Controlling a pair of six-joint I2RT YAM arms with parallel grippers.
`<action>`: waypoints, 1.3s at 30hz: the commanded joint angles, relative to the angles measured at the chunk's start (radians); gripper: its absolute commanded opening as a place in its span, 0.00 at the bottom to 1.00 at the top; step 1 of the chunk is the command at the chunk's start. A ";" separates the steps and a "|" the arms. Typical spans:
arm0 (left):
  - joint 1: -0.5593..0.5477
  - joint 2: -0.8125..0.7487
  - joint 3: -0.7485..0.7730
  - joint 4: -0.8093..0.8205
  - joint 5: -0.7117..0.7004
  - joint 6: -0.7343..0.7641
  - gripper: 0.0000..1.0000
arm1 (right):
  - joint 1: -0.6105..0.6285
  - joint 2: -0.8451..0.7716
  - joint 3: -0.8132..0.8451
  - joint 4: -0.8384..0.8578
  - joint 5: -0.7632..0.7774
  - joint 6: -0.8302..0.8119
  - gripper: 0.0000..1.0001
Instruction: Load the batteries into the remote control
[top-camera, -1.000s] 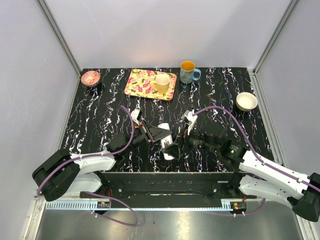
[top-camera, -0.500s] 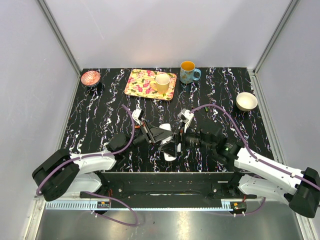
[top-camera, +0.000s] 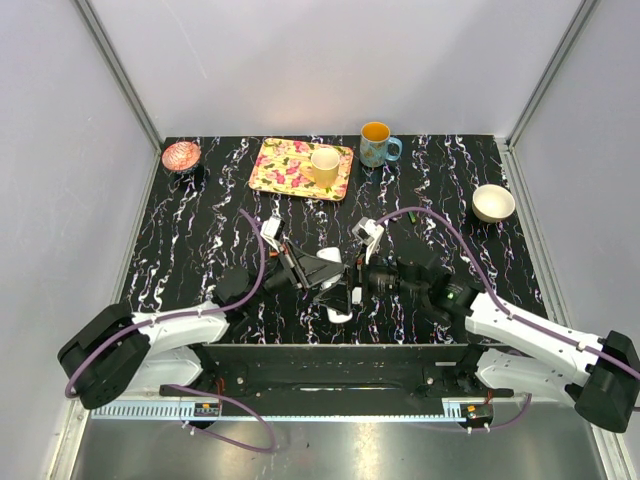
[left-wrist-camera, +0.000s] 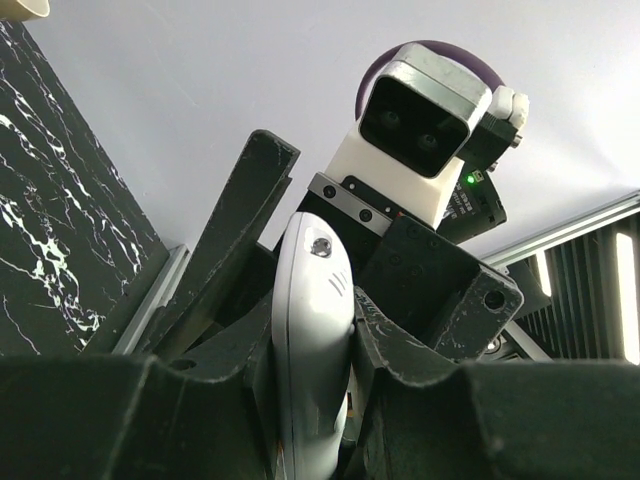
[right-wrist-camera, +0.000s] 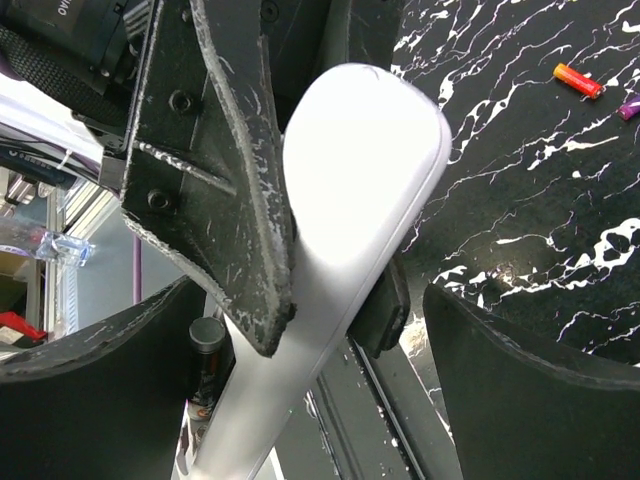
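My left claw (top-camera: 326, 276) clamps the white remote control (left-wrist-camera: 310, 340); my right claw (right-wrist-camera: 315, 345) gapes wide around its tip.

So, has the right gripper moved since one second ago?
Yes. The right gripper has shifted left, toward the remote in the left gripper. Its white wrist camera, earlier straight below the blue mug, now lies a little left of it.

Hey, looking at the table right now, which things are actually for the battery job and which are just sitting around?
For the job:
- remote control, held in the left gripper
- red-orange battery, lying loose

Just lying about:
- floral tray
- yellow cup on it
- blue mug
- white bowl
- pink bowl
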 joint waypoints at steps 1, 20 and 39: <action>-0.011 -0.059 0.025 -0.014 -0.030 0.024 0.00 | -0.017 -0.011 0.070 -0.030 -0.021 0.007 0.92; 0.004 -0.074 -0.022 -0.107 -0.101 0.035 0.00 | -0.015 -0.178 0.112 -0.248 0.123 -0.022 0.97; 0.006 -0.104 -0.050 -0.020 -0.119 0.037 0.00 | -0.037 -0.145 -0.049 0.057 0.105 0.272 0.97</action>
